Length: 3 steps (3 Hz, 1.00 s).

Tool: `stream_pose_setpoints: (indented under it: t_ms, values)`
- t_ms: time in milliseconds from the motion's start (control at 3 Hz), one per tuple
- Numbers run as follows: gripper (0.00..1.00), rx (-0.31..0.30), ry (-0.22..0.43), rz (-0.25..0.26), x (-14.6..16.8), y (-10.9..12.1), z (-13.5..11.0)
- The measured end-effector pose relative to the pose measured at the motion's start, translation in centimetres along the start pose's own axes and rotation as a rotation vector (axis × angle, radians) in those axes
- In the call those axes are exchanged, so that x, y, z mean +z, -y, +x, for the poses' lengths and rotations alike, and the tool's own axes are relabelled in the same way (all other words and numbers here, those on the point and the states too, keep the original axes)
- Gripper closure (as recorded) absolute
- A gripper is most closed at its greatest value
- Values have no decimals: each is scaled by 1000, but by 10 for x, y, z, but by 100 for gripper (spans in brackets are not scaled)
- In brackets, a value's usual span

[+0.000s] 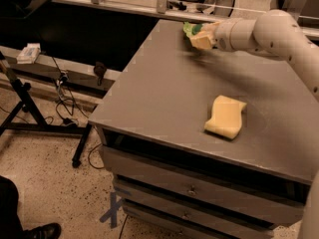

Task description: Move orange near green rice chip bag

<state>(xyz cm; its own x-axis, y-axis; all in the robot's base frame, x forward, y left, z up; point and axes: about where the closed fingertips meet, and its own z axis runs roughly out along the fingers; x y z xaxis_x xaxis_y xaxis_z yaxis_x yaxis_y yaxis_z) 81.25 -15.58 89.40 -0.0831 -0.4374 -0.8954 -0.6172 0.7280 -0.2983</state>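
Note:
Only a small crumpled corner of the green rice chip bag (189, 29) shows, at the far edge of the grey table (164, 93). My gripper (201, 40) hovers low over the table right in front of the bag, at the end of the white arm (271, 31) that reaches in from the right. It covers most of the bag. The orange is hidden or out of view.
A pale yellow wavy sponge (226, 116) lies on the table's near right part. The table has drawers (189, 188) below its front edge. To the left stand a black stand leg (30, 108), cables on the floor and a dark bench.

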Motion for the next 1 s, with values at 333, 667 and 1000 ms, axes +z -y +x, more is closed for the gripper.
stream_pose_setpoints:
  t_ms: [333,667,1000]
  values:
    - [100,9,-22,0,3,4,12]
    - [82,16,-45,5,2,7,20]
    - [59,20,-53,5,4,8,24]
